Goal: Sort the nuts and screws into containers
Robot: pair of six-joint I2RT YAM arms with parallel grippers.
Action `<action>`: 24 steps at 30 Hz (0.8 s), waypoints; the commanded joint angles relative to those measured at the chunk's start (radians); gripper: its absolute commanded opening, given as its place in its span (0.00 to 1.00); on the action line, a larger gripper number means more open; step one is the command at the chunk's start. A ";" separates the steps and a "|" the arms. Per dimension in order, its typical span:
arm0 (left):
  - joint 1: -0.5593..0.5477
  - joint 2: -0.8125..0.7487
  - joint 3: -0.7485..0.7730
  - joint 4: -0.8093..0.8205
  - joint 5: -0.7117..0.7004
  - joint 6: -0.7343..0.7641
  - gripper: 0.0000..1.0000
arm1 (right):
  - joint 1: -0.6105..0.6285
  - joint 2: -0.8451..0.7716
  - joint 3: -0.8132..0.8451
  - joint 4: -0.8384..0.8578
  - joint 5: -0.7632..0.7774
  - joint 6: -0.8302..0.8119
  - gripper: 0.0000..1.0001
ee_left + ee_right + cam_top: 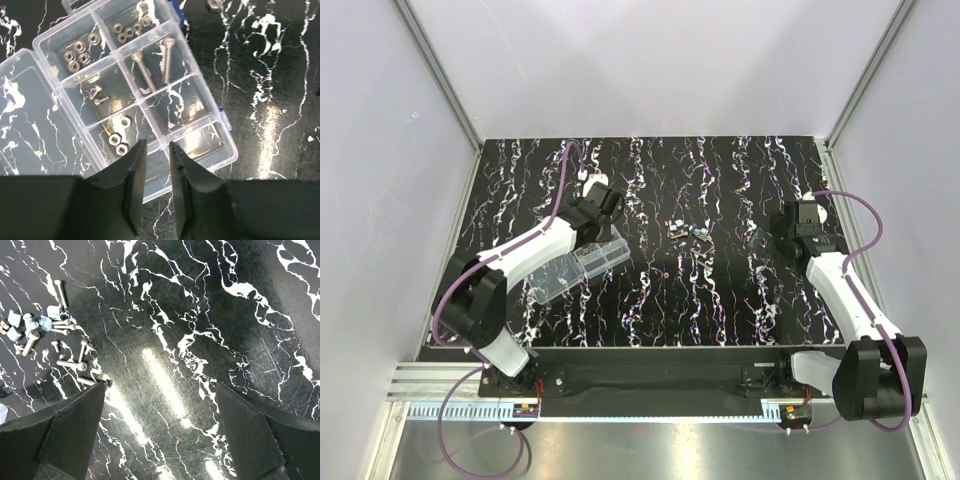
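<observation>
Over the containers, left fingers barely parted, hiding one edge; right fingers spread wide.

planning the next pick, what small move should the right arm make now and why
Probably slide the right gripper toward the loose screws and stop above one. Its jaws stand wide open over bare tabletop, and the screws lie off to one side beyond a fingertip, so closing here would likely catch nothing.
</observation>
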 commanded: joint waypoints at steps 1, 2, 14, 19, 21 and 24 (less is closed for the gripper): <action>-0.006 -0.036 0.027 0.071 -0.002 0.052 0.32 | 0.004 0.020 0.029 0.038 -0.022 0.014 1.00; -0.006 -0.032 0.035 0.077 0.003 0.060 0.34 | 0.002 0.026 0.029 0.041 -0.023 0.017 1.00; 0.024 0.373 0.488 0.011 0.035 0.109 0.59 | 0.004 0.091 0.049 0.076 -0.045 -0.008 1.00; 0.050 0.494 0.576 0.014 0.073 0.096 0.59 | 0.004 0.134 0.067 0.081 -0.037 -0.015 1.00; 0.064 0.533 0.597 0.016 0.087 0.092 0.59 | 0.002 0.146 0.074 0.089 -0.042 -0.015 1.00; 0.081 0.565 0.608 0.029 0.101 0.081 0.59 | 0.004 0.173 0.086 0.087 -0.046 -0.014 1.00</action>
